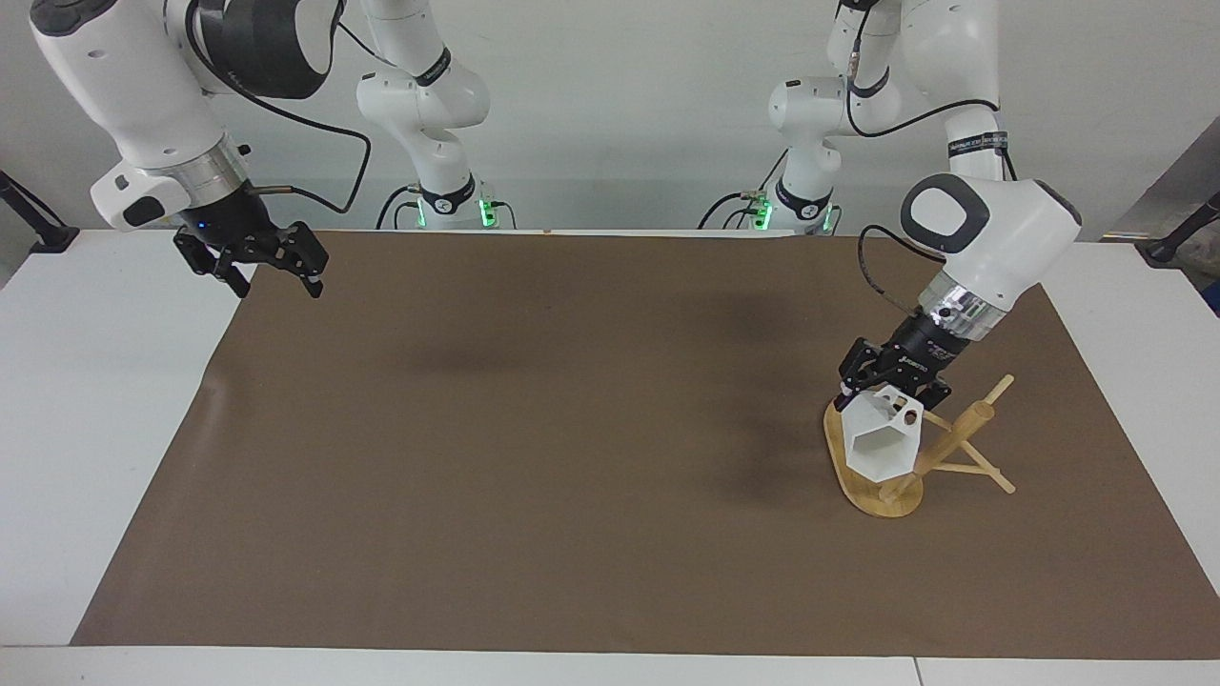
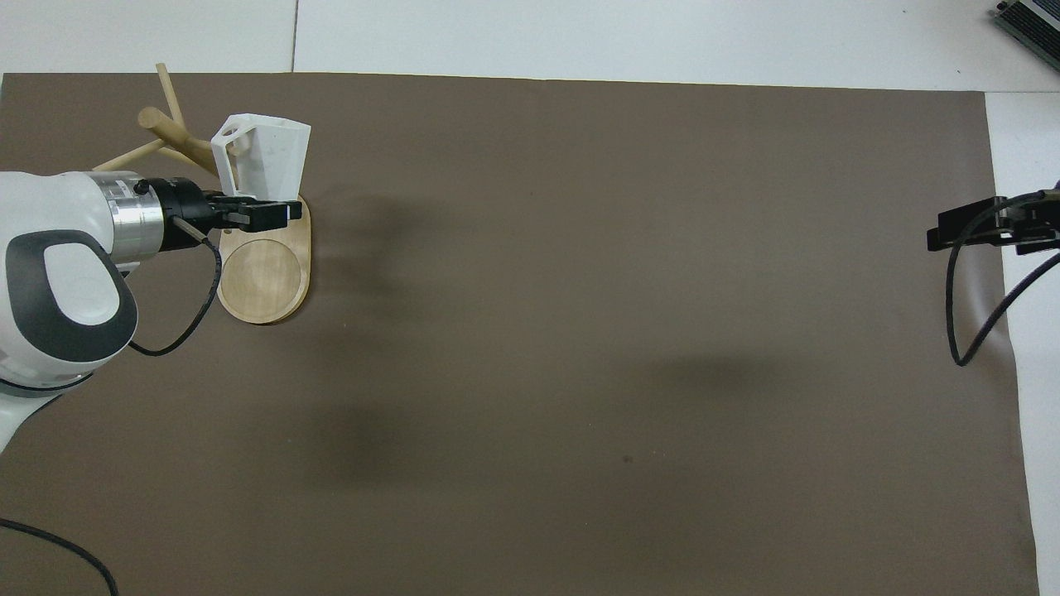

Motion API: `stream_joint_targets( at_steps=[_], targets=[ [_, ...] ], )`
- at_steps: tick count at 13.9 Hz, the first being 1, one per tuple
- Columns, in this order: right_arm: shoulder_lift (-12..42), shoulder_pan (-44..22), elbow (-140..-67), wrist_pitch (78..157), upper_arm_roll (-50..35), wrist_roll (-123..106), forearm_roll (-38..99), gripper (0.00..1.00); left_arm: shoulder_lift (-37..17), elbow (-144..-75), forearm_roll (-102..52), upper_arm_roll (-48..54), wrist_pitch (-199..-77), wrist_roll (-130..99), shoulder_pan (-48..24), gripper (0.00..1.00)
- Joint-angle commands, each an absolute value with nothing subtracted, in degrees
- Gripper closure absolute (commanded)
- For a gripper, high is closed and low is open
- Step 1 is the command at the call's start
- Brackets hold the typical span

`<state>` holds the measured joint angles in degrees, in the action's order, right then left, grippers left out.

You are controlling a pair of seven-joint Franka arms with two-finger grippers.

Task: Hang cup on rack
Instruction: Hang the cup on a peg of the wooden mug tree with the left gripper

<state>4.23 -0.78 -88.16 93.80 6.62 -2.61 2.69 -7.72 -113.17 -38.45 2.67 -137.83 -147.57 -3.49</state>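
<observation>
Presently the left gripper (image 1: 888, 384), jaws clenched on the cup (image 1: 883, 441), holds it tilted over the rack (image 1: 939, 455) base, handle beside a peg. Advisable: align handle hole with peg, slide slowly. Right gripper (image 1: 273, 276) waits, jaws released, well apart from the rack.

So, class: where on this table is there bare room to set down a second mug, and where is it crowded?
The brown mat lies bare from the rack to the right arm's end, where the open right gripper hangs. It is crowded only at the rack, where the left gripper holds the cup.
</observation>
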Motion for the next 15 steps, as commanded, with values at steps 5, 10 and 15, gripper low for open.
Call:
stream_joint_targets(
  at_steps=[5, 10, 15],
  targets=[
    [4.3, -1.5, -88.5, 93.7, 6.7, -0.9, 3.4, 0.00, -7.7, -113.5, -37.5, 3.1, -138.3, -157.2, -2.4, 1.00],
    [4.5, -1.6, -88.6, 96.7, 6.6, -1.1, 1.8, 0.00, -7.6, -113.5, -37.5, 3.1, -137.5, -157.0, -2.2, 0.00],
    [4.4, -1.6, -88.9, 97.4, 6.6, -1.4, -0.7, 0.00, -6.9, -113.0, -30.7, 2.9, -133.7, -156.3, -1.8, 0.00]
  ],
)
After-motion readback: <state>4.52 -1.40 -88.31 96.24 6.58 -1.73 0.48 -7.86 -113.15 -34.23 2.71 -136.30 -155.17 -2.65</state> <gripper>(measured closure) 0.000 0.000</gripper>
